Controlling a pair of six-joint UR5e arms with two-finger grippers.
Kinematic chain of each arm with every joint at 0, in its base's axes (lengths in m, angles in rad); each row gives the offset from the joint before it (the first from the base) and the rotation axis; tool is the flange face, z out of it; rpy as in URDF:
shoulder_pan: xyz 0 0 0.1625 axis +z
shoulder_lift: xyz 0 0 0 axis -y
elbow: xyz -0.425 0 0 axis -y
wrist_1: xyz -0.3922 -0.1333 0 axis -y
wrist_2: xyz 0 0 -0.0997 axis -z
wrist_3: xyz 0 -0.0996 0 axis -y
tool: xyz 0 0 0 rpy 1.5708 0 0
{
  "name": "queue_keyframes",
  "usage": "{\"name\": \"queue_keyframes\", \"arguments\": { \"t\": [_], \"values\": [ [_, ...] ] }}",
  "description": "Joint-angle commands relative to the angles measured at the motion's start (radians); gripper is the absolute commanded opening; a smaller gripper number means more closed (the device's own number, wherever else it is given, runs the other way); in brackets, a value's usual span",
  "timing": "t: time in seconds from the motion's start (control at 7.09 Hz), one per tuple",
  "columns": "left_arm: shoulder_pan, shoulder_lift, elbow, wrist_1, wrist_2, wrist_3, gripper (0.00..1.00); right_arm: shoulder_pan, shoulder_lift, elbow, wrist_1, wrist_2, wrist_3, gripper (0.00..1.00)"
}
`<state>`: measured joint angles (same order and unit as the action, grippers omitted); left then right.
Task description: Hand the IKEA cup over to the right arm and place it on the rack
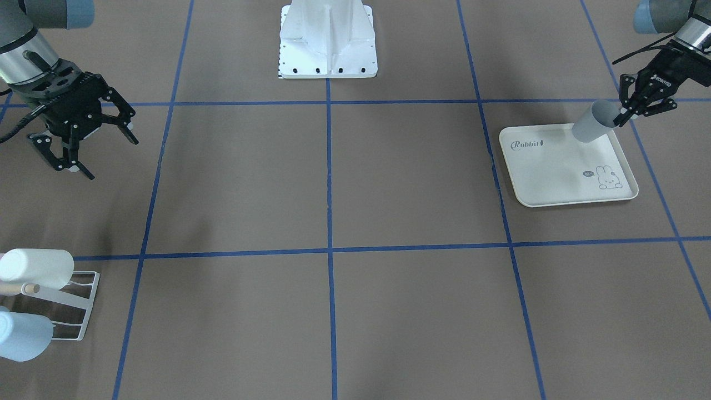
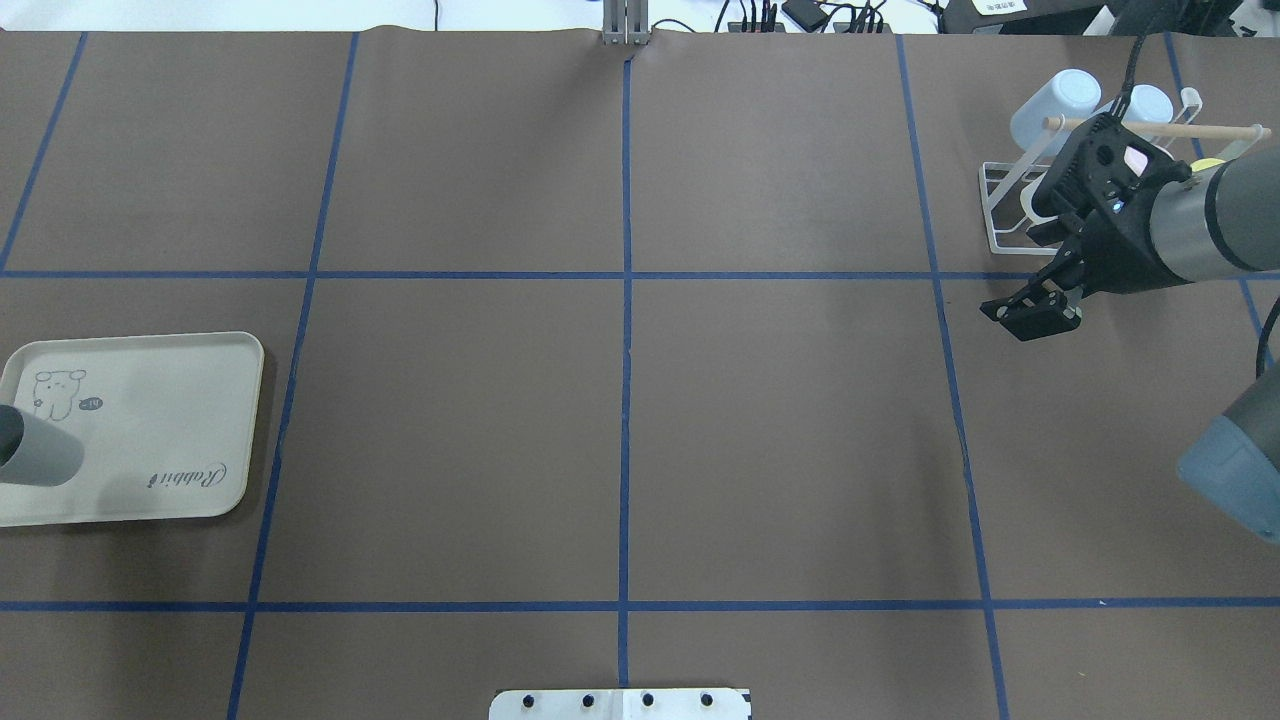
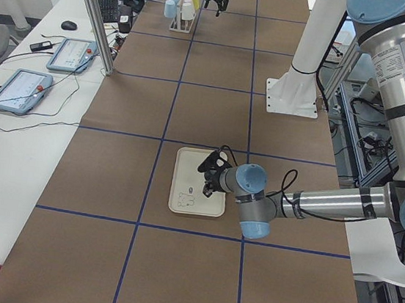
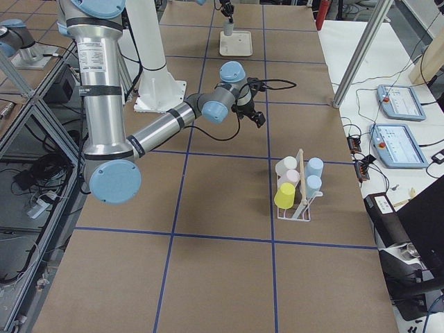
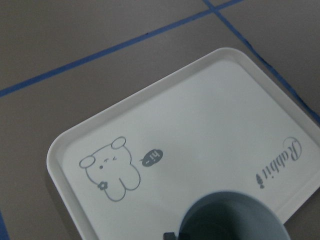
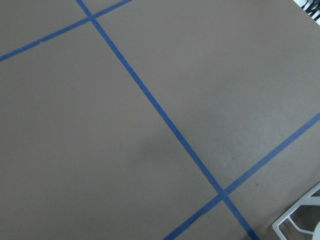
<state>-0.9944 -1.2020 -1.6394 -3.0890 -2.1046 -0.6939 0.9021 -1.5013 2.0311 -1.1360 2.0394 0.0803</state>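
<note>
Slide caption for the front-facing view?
Left gripper holds the tilted grey cup over the rabbit tray; right gripper hangs open, apart from the rack.

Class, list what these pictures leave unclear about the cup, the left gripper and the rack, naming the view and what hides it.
1. Left gripper: beyond the overhead view's left edge; only part of the grey cup shows there.
2. Whether the cup's base touches the tray: cannot tell; the left wrist view's bottom edge cuts the cup off.
3. Rack: cut by the front-facing view's left edge; overhead, the right arm covers part.
</note>
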Motion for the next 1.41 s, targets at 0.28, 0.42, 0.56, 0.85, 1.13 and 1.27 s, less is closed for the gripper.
{"name": "queue_keyframes", "arguments": {
  "t": [0.28, 0.42, 0.56, 0.85, 1.13, 1.27],
  "values": [
    [0.002, -0.258, -0.092, -0.005, -0.110, -0.552, 0.00, -0.104, 0.013, -0.184, 0.474, -0.004, 0.137, 1.00],
    [0.003, -0.340, -0.118, -0.004, -0.126, -0.708, 0.00, -0.167, 0.071, -0.195, 0.479, -0.013, 0.142, 1.00],
    [0.008, -0.431, -0.125, -0.004, -0.149, -0.848, 0.00, -0.210, 0.132, -0.212, 0.481, -0.039, 0.142, 1.00],
    [0.095, -0.568, -0.110, 0.004, -0.131, -1.016, 0.00, -0.314, 0.229, -0.216, 0.481, -0.163, 0.188, 1.00],
    [0.182, -0.626, -0.103, 0.041, -0.011, -1.046, 0.00, -0.408, 0.324, -0.216, 0.475, -0.301, 0.220, 1.00],
    [0.218, -0.652, -0.102, 0.070, 0.033, -1.046, 0.00, -0.452, 0.355, -0.218, 0.467, -0.351, 0.229, 1.00]
  ]
}}
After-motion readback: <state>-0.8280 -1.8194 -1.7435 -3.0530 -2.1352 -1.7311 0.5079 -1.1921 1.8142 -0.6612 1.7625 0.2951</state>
